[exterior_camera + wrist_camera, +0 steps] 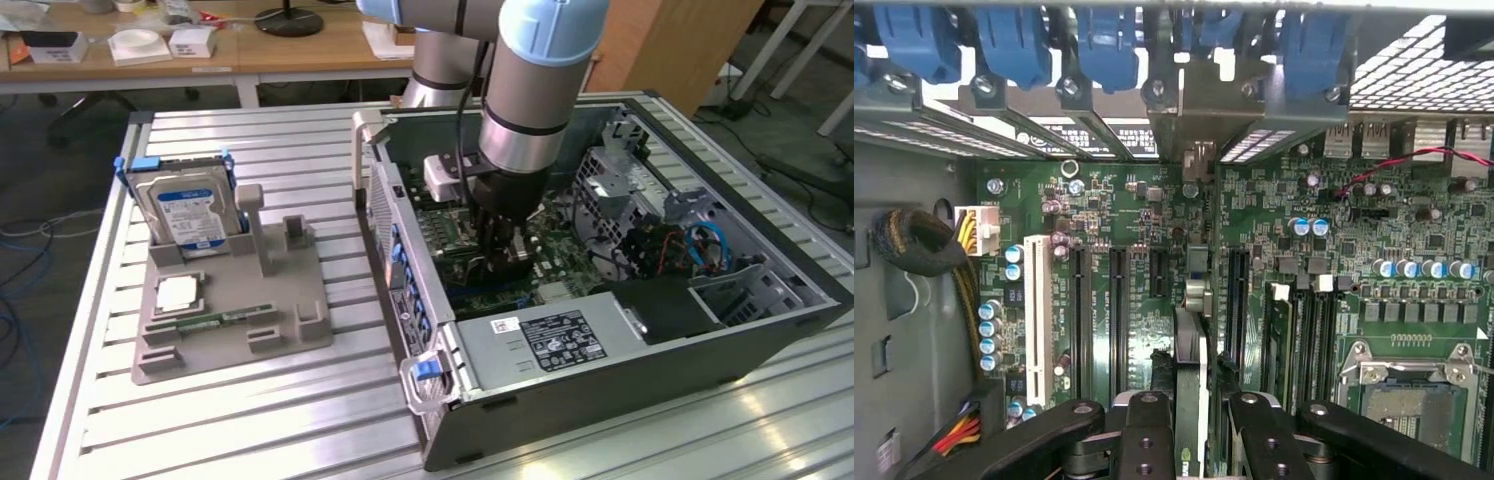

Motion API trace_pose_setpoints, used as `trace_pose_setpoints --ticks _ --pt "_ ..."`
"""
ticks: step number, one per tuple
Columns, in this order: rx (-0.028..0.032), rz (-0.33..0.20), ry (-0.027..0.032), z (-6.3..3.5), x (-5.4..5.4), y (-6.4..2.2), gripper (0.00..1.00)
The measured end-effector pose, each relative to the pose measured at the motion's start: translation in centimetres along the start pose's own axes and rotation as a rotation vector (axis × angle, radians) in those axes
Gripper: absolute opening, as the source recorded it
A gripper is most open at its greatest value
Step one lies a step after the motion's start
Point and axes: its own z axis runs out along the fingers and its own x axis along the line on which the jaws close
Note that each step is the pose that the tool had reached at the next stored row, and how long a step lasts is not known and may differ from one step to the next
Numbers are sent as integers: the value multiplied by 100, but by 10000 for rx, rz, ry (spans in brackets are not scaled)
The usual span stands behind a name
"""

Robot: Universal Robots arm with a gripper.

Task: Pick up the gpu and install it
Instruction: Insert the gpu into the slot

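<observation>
The gpu [1191, 320] is held edge-on, clamped in the partly closed gripper [1194, 405], so its edge is presented squarely to the motherboard [1354, 250].

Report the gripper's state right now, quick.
gripper: closed on the gpu, which stands edge-on between its fingers over the motherboard.

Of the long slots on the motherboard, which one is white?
The white slot beside the column of blue capacitors, on the side toward the braided cable bundle; the other long slots are black.
</observation>
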Motion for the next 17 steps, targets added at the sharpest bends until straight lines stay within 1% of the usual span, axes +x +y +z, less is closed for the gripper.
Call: trace_pose_setpoints --ticks 17 --pt "1 0 -3 1 0 0 26"
